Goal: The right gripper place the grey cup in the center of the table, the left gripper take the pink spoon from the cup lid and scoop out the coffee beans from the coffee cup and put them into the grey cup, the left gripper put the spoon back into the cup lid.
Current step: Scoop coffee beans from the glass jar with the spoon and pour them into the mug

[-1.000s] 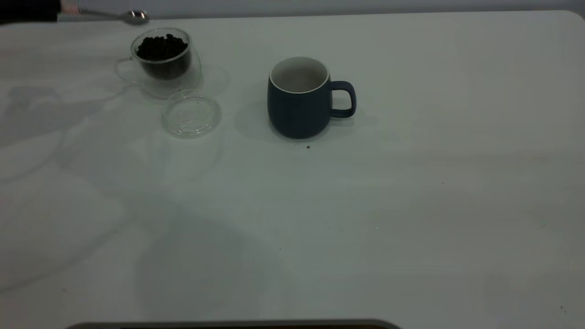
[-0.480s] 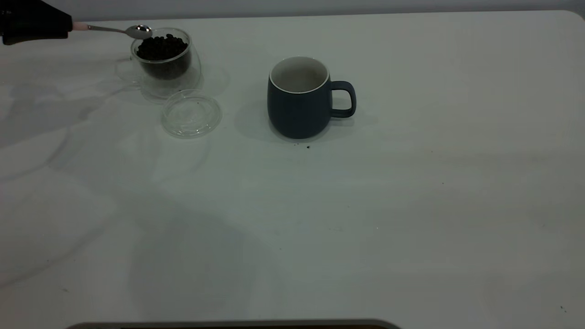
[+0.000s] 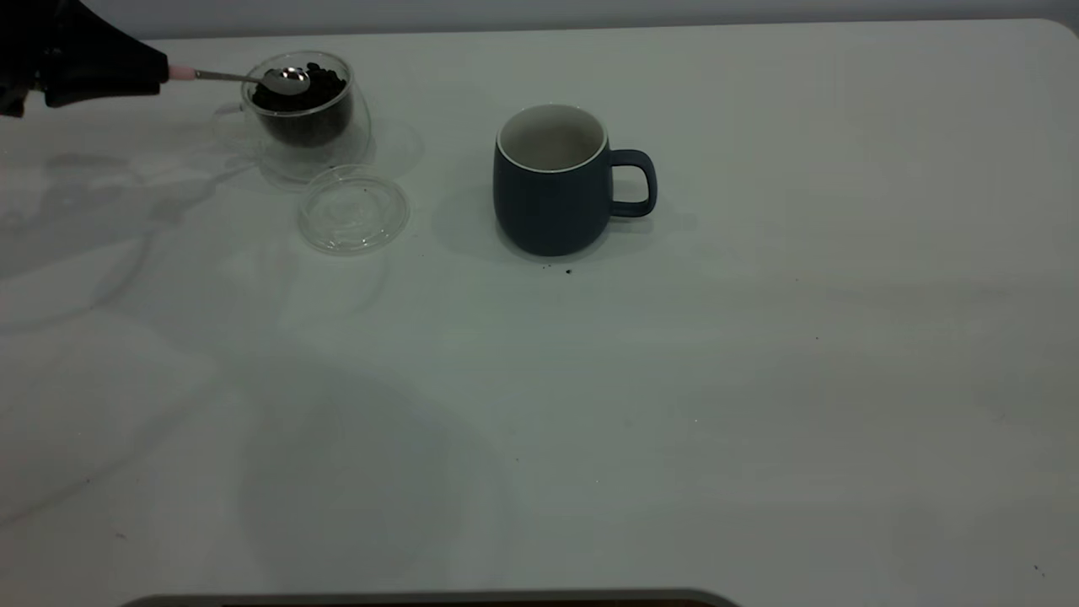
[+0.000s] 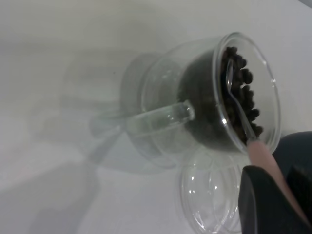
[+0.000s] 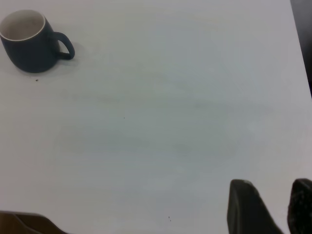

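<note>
- we look down on a plain white table (image 3: 759, 379) with a few dark specks and a pale wall strip behind it
- the grey cup (image 3: 552, 181) already stands about mid-table, upright, handle toward the right arm's side, nothing visible inside it
- the left gripper (image 3: 156, 74) is clamped on the pink spoon (image 3: 253, 78) by its handle, at the far left corner
- the spoon's metal bowl sits over the coffee beans (image 3: 308, 88) inside the coffee cup (image 3: 305, 114); in the left wrist view it lies on or in the heap
- the cup lid (image 3: 352, 211) lies bare, just in front of the glass cup
- we judge the scooping step is under way; next calls for a dip, a level lift clear of the glass rim, then a steady carry to the grey cup
- half a second ago the spoon bowl hovered at the cup's near rim; now it has gone in over the beans
- the right gripper (image 5: 270, 207) is parked well away from the mug, fingers slightly apart, holding nothing
</note>
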